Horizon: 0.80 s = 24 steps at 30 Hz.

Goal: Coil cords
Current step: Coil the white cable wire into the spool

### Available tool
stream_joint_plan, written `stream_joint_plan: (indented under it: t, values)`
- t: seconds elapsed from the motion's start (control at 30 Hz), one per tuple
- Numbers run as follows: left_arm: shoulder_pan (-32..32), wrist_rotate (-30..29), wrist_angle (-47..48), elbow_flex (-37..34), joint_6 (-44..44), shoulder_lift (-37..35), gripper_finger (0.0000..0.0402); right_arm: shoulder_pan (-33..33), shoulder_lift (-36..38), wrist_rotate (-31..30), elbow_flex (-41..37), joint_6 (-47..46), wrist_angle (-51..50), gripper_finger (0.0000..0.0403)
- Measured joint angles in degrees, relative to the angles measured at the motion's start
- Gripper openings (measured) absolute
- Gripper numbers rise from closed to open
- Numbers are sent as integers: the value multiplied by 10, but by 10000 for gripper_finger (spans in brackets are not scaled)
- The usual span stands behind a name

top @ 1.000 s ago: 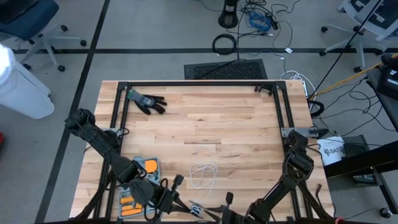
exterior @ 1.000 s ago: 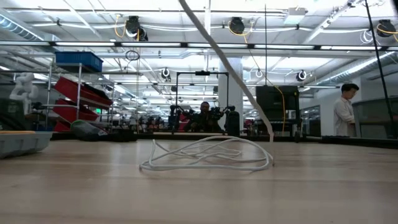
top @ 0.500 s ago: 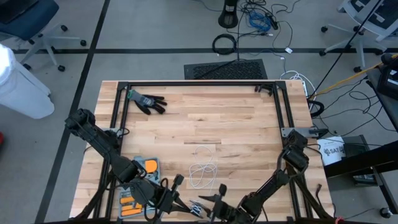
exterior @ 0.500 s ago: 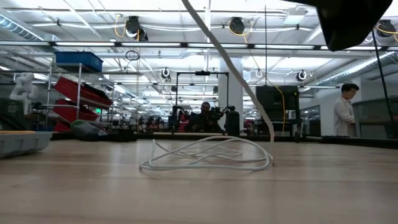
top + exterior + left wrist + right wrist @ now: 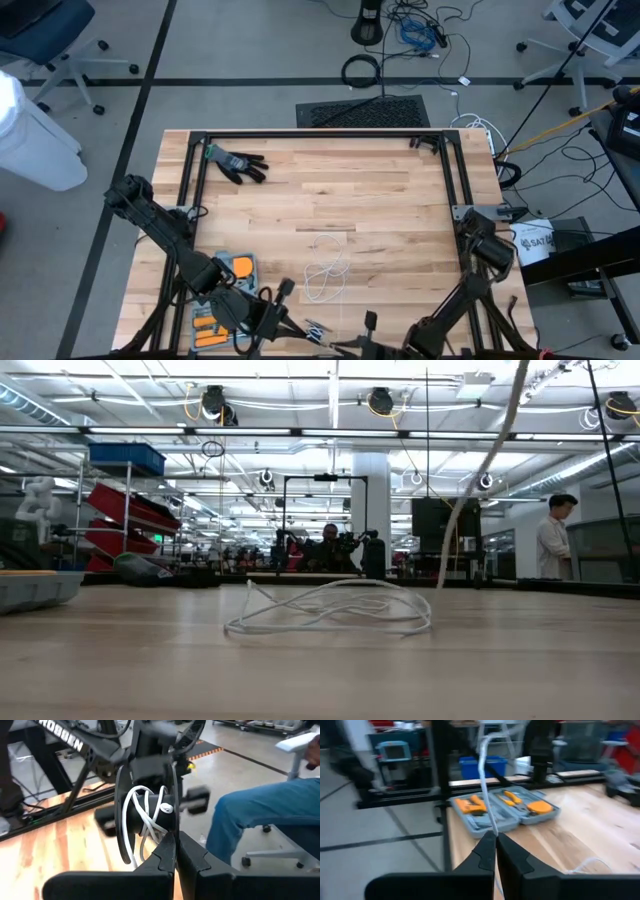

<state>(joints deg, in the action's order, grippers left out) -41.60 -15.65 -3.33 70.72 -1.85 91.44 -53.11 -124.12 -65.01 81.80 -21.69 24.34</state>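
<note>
At the near edge of the counter (image 5: pixel 400 215) both arms crowd together. The left gripper (image 5: pixel 175 851) has its two fingers pressed tight together, pinching the rim of a black spool (image 5: pixel 147 815) that stands on edge with white cord (image 5: pixel 145 817) wound loosely about its hub. The right gripper (image 5: pixel 495 851) is likewise closed, its fingertips nipping a strand of the same cord, which rises steeply from between them.

Just beyond the grippers, near the middle of the counter's near half, the unwound part of the cord (image 5: pixel 326 275) lies in loose, overlapping loops. In the high view the heap's long axis runs from near to far, with a thin loop reaching toward the counter's centre. In the low view the loops (image 5: pixel 330 615) lie flat on the wood, and one strand lifts from their right end, climbing and leaning rightward out of the top of the picture.

Left of the loops, near the left arm, an open grey tool case (image 5: pixel 225 290) with orange-handled tools rests on the counter. Well apart, at the far left corner, lies a black glove (image 5: pixel 238 164). A black frame (image 5: pixel 320 134) borders the far edge. In the room behind, a person in a white shirt (image 5: pixel 553 540) stands at the right.
</note>
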Motion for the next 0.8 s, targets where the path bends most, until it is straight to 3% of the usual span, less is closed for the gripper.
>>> stream_joint_plan:
  t: [0.17,0.4,0.8]
  values:
    - [10,-11,13,0,32,0,6,2,46,49,0,21,-36,1]
    - [15,5,53,0,90,0,6,13,103,56,0,59,-116,0]
    - [10,1,-19,0,29,-20,6,0,131,127,0,-114,-304,0]
